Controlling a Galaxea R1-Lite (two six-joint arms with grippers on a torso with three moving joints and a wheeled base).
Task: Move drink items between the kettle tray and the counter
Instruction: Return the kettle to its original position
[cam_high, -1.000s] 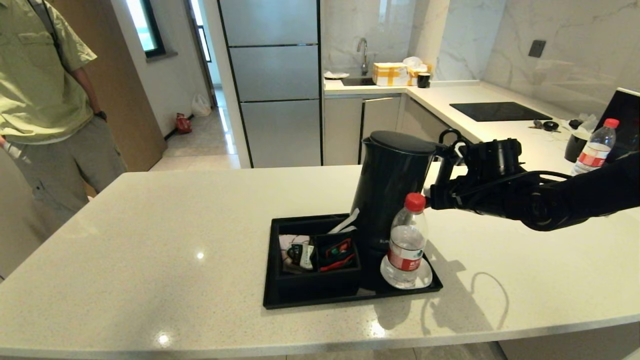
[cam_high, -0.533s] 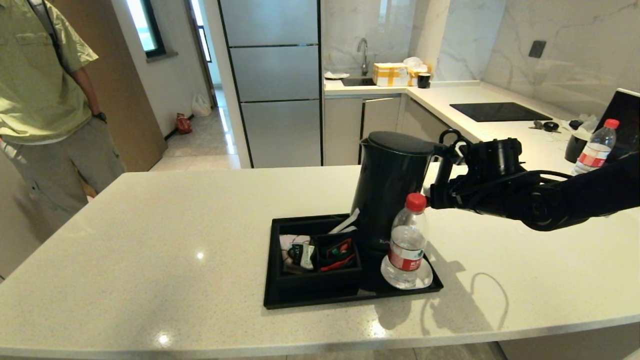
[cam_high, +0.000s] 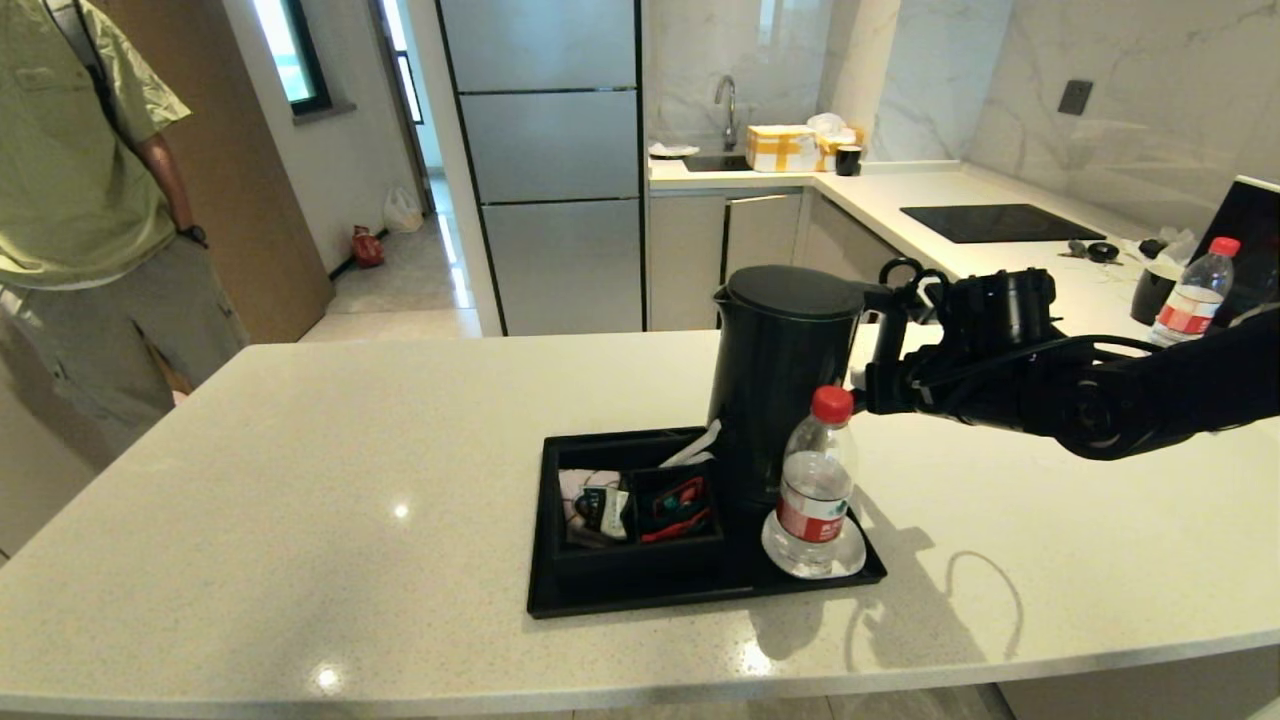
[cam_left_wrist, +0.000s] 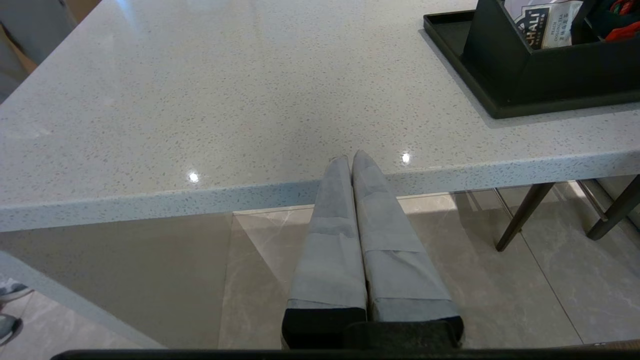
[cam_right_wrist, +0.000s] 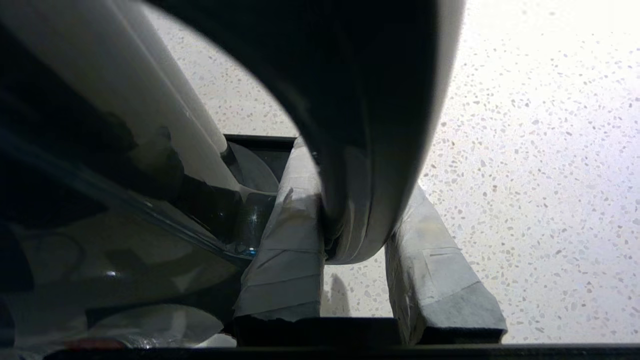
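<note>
Here, left to right:
- Left gripper parked above the counter edge, fingers pressed together, holding nothing.
- Black kettle tray mid-counter, sachets in its small compartments.
- Tall black kettle upright at the tray's back.
- Red-capped water bottle standing on the white coaster.
- Right gripper clamped around the kettle's loop handle.

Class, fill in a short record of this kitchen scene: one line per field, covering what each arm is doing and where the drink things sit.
Right pincer: shut on the kettle handle
Kettle: upright, at the tray
Water bottle: on the white coaster, in the tray
Left pincer: shut, idle at the counter edge
Packets: in the tray's compartments
</note>
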